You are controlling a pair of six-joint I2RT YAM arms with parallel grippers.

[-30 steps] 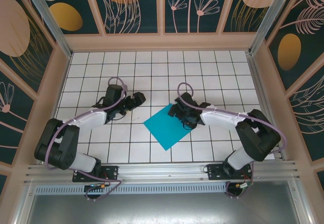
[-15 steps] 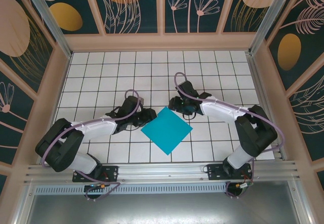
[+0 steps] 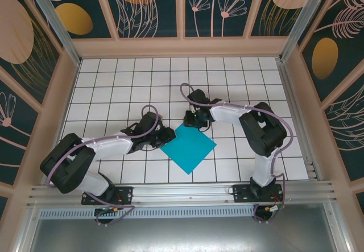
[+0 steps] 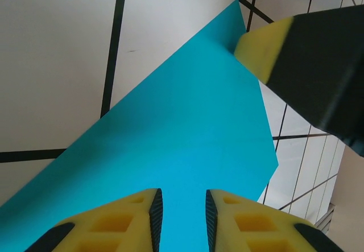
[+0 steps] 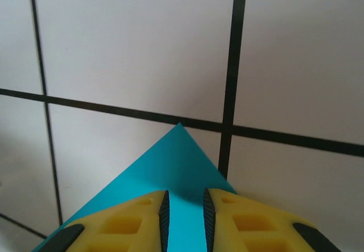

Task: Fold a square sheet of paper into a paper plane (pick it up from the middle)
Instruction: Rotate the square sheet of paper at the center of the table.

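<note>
Square sheet of paper lies flat on the white grid table, turned so its corners point like a diamond, and both claws sit at its corners.

The left gripper has its yellow pads drawn close together with a narrow slit left between them. In its wrist view the cyan sheet shows through that slit and spreads out beyond the tips. Whether the pads nip the paper cannot be told. From above, this gripper rests at the sheet's corner nearest the left arm.

The right gripper is likewise nearly pressed together, a thin gap between the pads, with the sheet's pointed corner running up from between the tips; a grip on it cannot be told. From above, it stands at the sheet's far corner. In the left wrist view one of its yellow-tipped fingers touches that corner.

Beyond the sheet on every side is bare tiled table with black grid lines.
</note>
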